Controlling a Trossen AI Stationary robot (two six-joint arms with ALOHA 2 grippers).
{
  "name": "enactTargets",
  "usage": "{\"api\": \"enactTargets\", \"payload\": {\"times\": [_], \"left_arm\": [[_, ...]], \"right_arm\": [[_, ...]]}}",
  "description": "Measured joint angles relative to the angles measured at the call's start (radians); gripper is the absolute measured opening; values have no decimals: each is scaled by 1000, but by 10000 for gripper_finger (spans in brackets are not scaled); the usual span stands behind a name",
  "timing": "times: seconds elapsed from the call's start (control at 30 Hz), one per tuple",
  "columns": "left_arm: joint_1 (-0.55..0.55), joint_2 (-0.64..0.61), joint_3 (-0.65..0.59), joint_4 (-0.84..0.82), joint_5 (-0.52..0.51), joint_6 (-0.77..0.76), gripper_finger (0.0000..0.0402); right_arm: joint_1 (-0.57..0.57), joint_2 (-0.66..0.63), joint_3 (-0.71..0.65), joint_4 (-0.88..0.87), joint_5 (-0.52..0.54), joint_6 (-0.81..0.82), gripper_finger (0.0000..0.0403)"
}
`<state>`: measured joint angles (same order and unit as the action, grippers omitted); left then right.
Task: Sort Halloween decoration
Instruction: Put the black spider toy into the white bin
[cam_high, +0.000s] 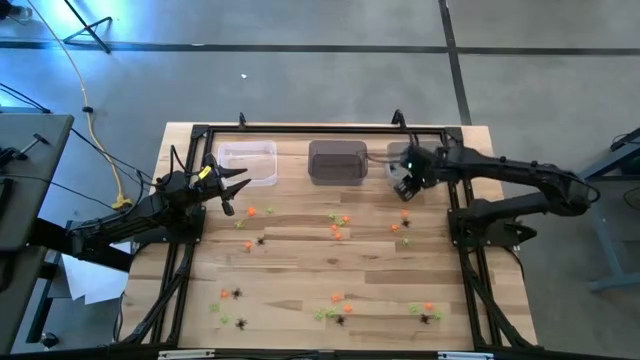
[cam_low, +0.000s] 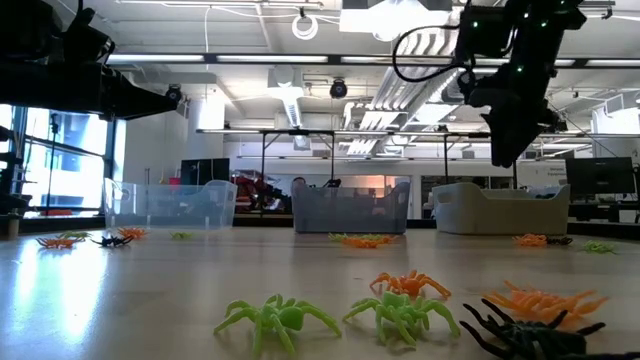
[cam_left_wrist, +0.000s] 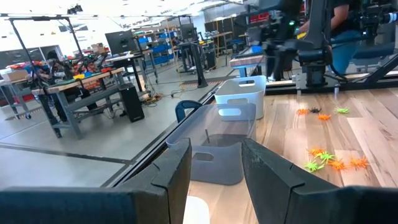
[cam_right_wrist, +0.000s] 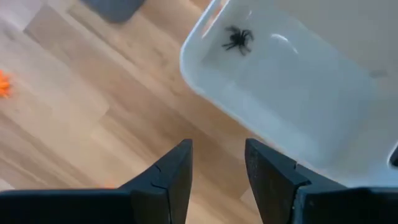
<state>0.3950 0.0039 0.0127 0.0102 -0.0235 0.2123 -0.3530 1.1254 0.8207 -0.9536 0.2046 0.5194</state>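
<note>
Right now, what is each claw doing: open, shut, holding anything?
Left gripper: open, holding nothing.
Right gripper: open, empty, beside the white bin.

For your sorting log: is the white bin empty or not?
Not empty: the right wrist view shows one black spider lying inside the white bin.

Right gripper (cam_right_wrist: 217, 163) hangs above the light wood-plank counter (cam_right_wrist: 93, 118), its two dark fingers (cam_right_wrist: 171, 174) parted with bare planks showing in the gap, nothing between them. Just past the fingertips sits a white translucent rectangular plastic bin (cam_right_wrist: 298, 106), rounded corner nearest the gripper. One small black plastic spider (cam_right_wrist: 237, 38) lies on the bin floor. An orange trinket (cam_right_wrist: 4, 83) is cut off at the frame edge. A dark grey object's corner (cam_right_wrist: 112, 7) is partly visible, unidentifiable.
</note>
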Motion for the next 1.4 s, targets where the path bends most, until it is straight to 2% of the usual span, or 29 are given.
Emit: {"api": "enactTargets", "payload": {"times": [0.33, 0.53, 0.73, 1.1, 1.4], "left_arm": [[0, 0, 0, 0, 0, 0, 131], [0, 0, 0, 0, 0, 0, 131], [0, 0, 0, 0, 0, 0, 131], [0, 0, 0, 0, 0, 0, 131], [0, 0, 0, 0, 0, 0, 131]], "right_arm": [[433, 1, 0, -89, 123, 428, 142], [582, 41, -79, -40, 117, 615, 142], [567, 89, -176, 74, 89, 648, 142], [477, 107, -291, 284, -24, 549, 142], [423, 102, -374, 406, -62, 526, 142]]}}
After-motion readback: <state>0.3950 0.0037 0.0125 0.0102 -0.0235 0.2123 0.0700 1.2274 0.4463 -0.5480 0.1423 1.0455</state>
